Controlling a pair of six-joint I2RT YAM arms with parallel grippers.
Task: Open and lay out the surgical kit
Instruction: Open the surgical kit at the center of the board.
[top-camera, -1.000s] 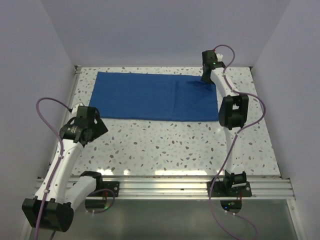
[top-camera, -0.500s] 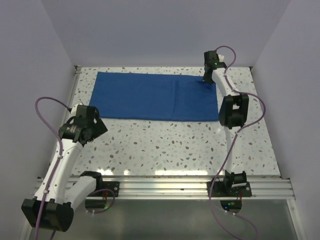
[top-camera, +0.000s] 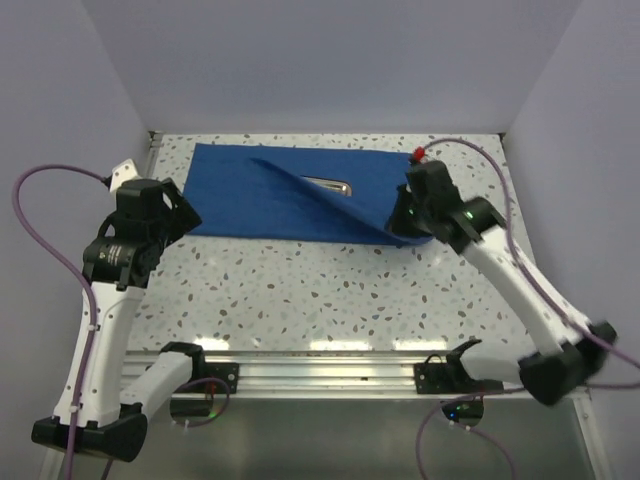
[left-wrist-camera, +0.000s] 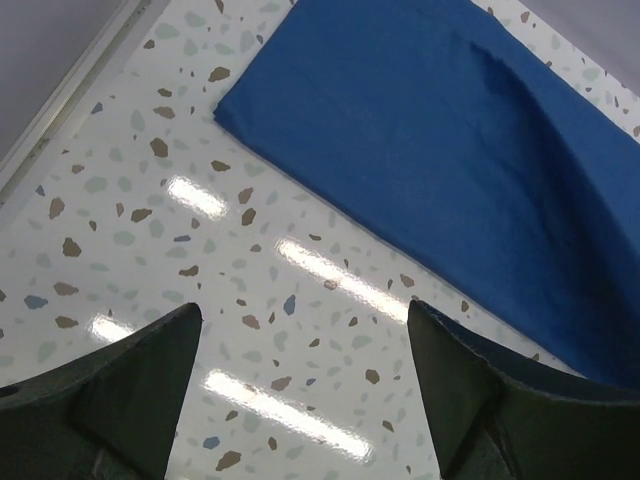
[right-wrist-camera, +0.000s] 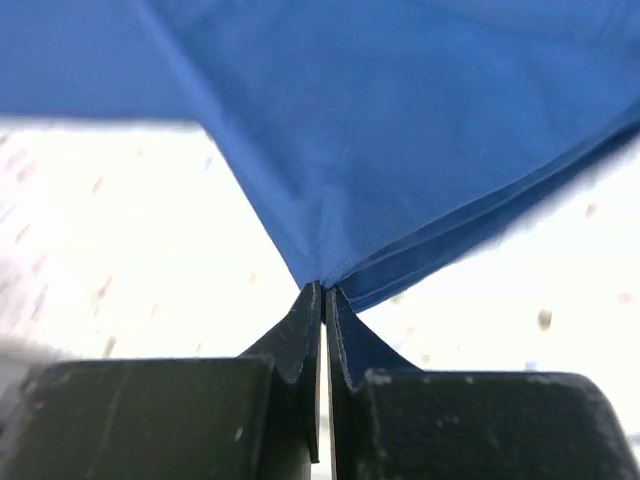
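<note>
The speckled terrazzo table (top-camera: 350, 290) carries the royal-blue cloth wrap (top-camera: 230, 205), which lies as a long rectangle across its far half. The wrap's right corner is drawn up and over toward its near right edge, forming a raised diagonal flap. The left gripper (left-wrist-camera: 302, 312) hovers off the wrap's near left corner, above bare tabletop, with its jaws wide apart and holding nothing. The right gripper (right-wrist-camera: 323, 292) sits at the wrap's near right edge, its jaws pressed together on the flap's pinched corner. Under the flap, near the wrap's middle, a shiny steel tray (top-camera: 328, 185) shows its edge.
</note>
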